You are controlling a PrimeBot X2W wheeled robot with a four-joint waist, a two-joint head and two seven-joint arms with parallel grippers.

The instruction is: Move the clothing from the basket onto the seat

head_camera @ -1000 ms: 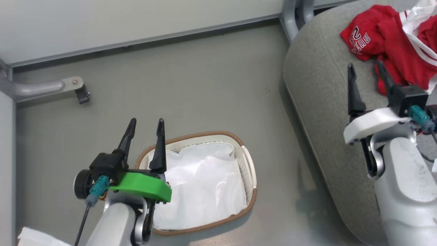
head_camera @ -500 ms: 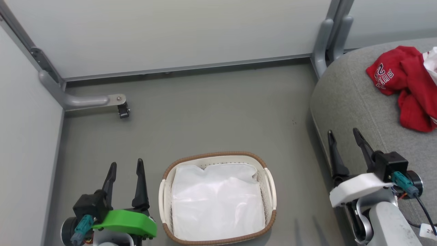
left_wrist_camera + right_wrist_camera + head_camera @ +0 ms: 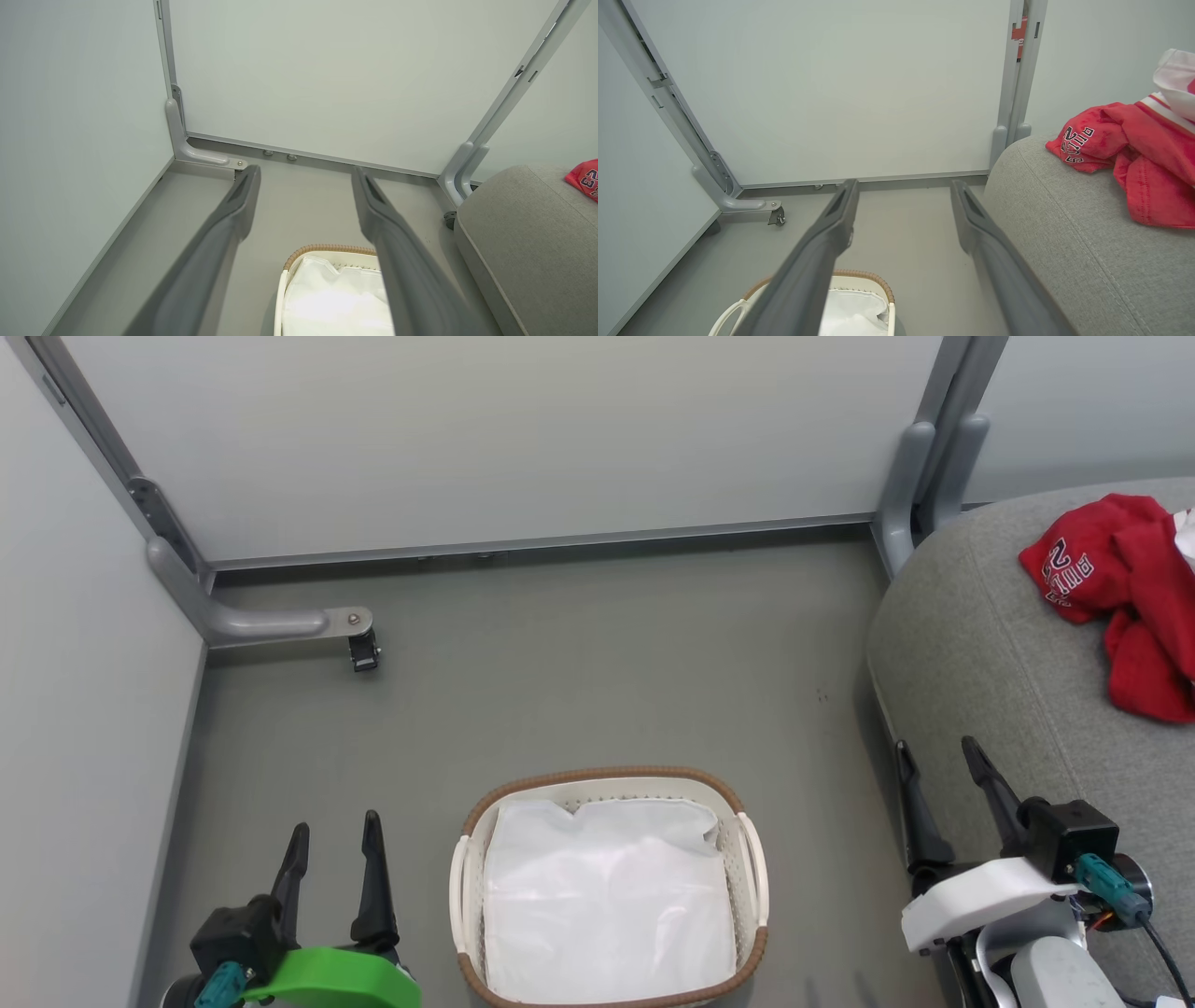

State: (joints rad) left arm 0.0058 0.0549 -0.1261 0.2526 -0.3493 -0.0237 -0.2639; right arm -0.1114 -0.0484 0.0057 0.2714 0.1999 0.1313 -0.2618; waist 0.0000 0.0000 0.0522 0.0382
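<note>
On the grey seat, at the right of the head view, the red clothing lies in a crumpled heap toward the seat's far side, well apart from the basket. White lettering shows on the fold nearest the seat's rounded edge, which curves down toward the floor; the right wrist view shows a stitched seam along it. The basket stands on the floor between the two arms, its brown rim separated from the seat by a strip of floor, and it holds a white liner cloth. A broad stretch of floor lies open from the basket's far rim to the pale wall panel. A grey bracket foot with a small caster juts out from the left corner, and a grey post rises just behind the seat's corner. The left gripper hovers just left of the basket, fingers spread apart with nothing between them. The right gripper hangs by the seat's near edge, fingers likewise apart and gripping nothing.
</note>
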